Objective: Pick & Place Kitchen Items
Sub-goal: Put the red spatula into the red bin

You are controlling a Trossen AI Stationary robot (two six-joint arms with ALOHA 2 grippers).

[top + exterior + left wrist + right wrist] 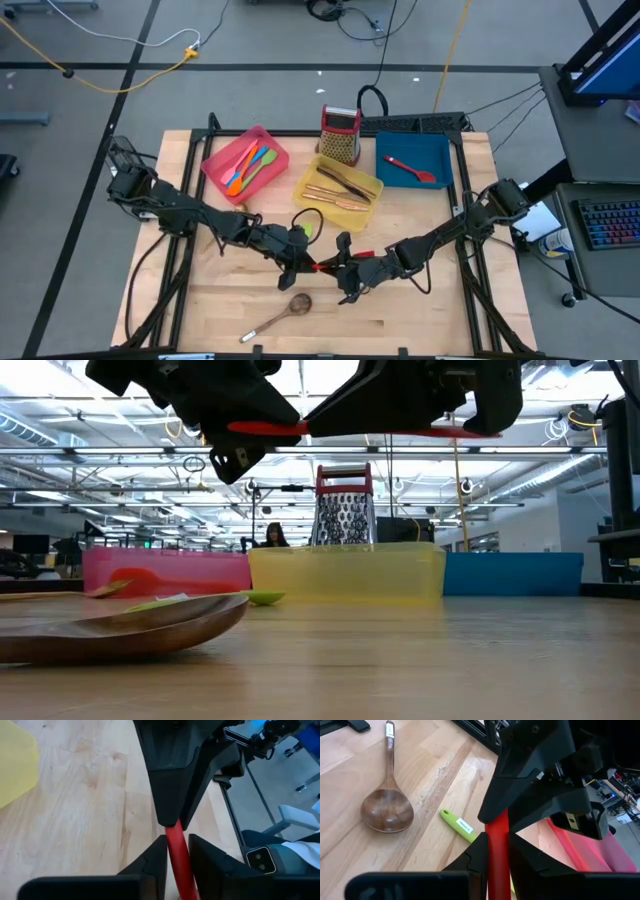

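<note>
I've got a red utensil [327, 266] up off the counter [420, 310], between both grippers at mid-counter. Right gripper [492, 855] has its jaws clamped on it; left gripper [176, 855] jaws sit narrow around the other end, grip unclear. Pink tray [215, 165], yellow tray [305, 183] and blue tray [440, 150] already hold items. Wooden spoon [290, 308] and green utensil [459, 825] remain. The red utensil's ends stick out past the jaws.

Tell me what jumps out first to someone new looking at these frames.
Mid-table, the left gripper and right gripper meet end to end on one red utensil, the right closed on it and the left still closing, above the table. Nearer the front edge lies a wooden spoon; at the back stand pink, yellow and blue trays.
</note>
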